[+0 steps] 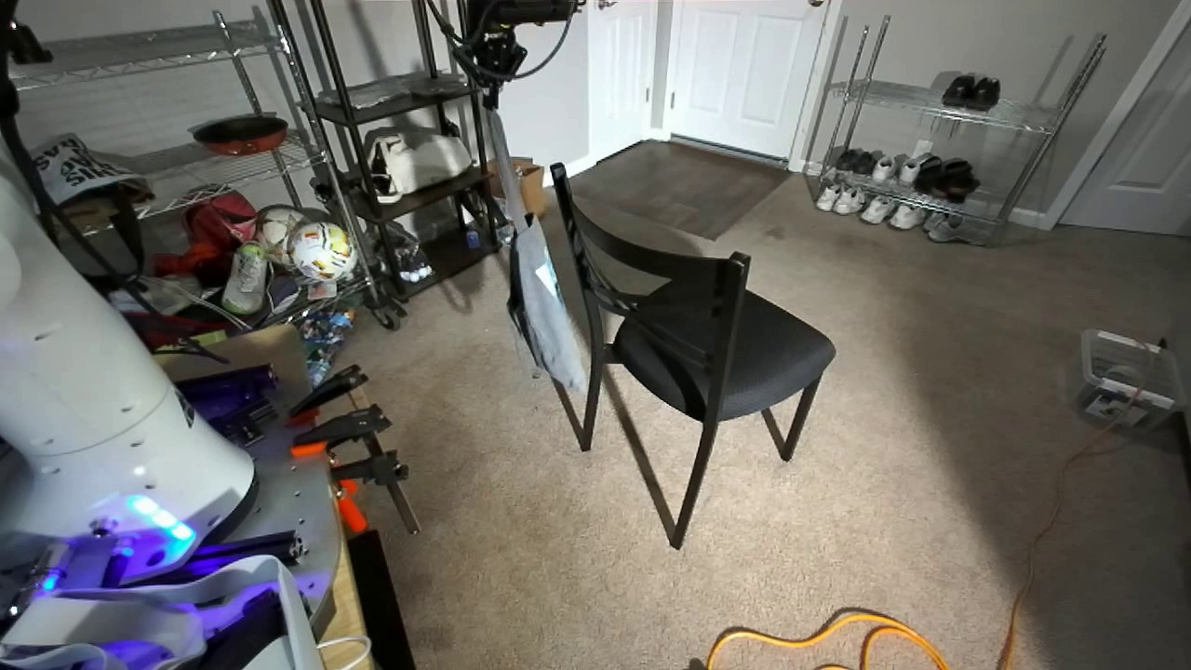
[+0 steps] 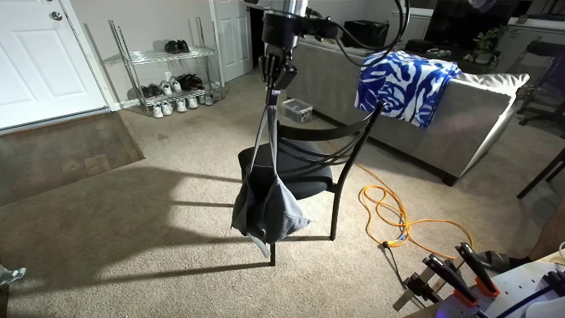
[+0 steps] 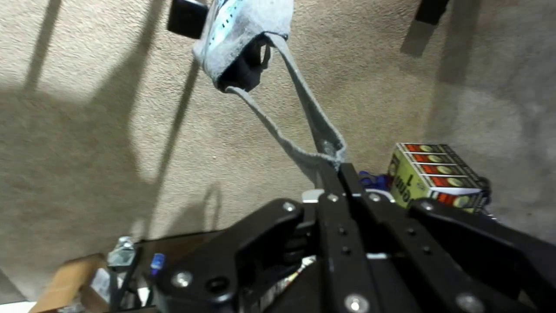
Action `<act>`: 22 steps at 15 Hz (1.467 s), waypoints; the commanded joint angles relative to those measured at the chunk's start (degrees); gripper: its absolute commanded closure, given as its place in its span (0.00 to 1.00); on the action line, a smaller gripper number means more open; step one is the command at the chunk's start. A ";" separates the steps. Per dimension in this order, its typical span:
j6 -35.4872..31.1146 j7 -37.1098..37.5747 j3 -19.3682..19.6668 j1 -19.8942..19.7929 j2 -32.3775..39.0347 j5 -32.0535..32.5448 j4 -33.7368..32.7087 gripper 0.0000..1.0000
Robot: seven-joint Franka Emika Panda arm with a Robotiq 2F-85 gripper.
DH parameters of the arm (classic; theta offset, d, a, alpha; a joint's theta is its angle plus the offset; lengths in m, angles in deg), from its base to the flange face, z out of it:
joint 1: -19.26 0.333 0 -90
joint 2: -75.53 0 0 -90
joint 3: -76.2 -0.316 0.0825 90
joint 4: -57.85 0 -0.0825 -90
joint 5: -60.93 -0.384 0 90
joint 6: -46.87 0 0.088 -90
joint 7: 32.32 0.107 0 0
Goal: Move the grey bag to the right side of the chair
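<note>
Over carpet, one hand grips one grey bag beside one chair.

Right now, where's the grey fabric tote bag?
In an exterior view, the bag hangs by its loop handles from the black two-finger gripper, just left of the black padded-seat chair.

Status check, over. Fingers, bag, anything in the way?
Fingers shut on the handles of the grey tote bag. Bag hanging beside the black chair; contact unclear. Chair looks the likeliest snag if the bag moves across.
</note>
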 commanded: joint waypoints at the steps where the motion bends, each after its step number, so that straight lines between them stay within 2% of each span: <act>1: 9.77 -5.99 0.66 -0.80 -4.75 -0.41 1.53 0.99; 5: 22.68 -5.98 3.69 -0.25 -7.74 4.51 0.08 0.99; 8: 27.50 -5.01 5.62 -0.24 -9.71 8.20 -0.14 0.99; 12: 28.70 -4.63 7.81 -0.89 -10.86 9.86 0.21 0.99; 22: 26.31 -5.01 13.70 -6.82 -13.08 5.70 3.05 0.99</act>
